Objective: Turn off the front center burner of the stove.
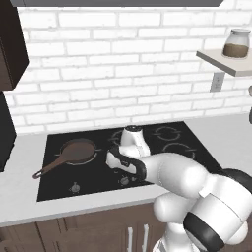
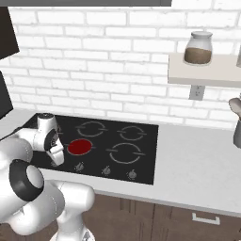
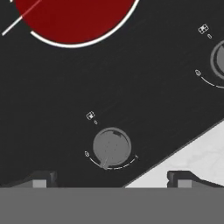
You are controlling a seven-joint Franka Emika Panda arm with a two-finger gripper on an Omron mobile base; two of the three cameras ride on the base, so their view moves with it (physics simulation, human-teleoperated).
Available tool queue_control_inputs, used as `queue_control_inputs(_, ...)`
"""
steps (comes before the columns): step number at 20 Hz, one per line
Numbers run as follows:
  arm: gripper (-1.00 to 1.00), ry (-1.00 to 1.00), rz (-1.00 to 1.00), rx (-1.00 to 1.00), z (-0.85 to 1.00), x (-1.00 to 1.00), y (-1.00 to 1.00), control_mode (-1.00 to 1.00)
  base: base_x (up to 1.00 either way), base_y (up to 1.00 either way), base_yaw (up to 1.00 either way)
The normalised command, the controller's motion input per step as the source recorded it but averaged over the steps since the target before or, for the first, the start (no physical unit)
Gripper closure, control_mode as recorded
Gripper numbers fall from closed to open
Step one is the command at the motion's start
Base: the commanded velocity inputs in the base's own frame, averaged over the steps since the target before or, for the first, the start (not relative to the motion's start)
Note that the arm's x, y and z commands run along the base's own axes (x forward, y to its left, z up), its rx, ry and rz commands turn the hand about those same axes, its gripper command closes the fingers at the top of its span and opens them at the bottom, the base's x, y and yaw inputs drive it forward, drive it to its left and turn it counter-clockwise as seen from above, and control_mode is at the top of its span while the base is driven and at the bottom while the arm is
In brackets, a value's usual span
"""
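Glowing front center burner (image 2: 79, 147), arm-hidden leftward

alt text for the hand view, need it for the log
Looking down on the glossy black stove, a small silver knob sits just above the open gripper, whose two dark fingertips flank it from below. The front center burner glows red at the top, and pale counter shows at lower right.

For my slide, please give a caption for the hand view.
Open end effector above a silver knob, the front center burner glowing red.
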Motion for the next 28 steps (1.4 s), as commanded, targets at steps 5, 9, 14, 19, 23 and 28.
queue_control_inputs(5, -1.0, 0.06, 0.0, 0.0, -0.37, 0.01, 0.0, -1.0, 0.0, 0.0, 0.0)
queue_control_inputs(9, -1.0, 0.0, 0.0, 0.0, -0.25, 0.06, 0.0, -1.0, 0.0, 0.0, 0.0)
queue_control_inputs(14, -1.0, 0.0, -0.02, 0.0, -0.06, 0.13, 0.0, -1.0, 0.0, 0.0, 0.0)
queue_control_inputs(19, -1.0, 0.0, -0.02, 0.0, -0.01, 0.06, 0.0, -1.0, 0.0, 0.0, 0.0)
queue_control_inputs(23, -1.0, 0.0, 0.0, 0.0, 0.0, 0.0, 0.0, -1.0, 0.0, 0.0, 0.0)
queue_control_inputs(28, 1.0, 0.0, 0.0, 0.0, 0.0, 0.0, 0.0, -1.0, 0.0, 0.0, 0.0)
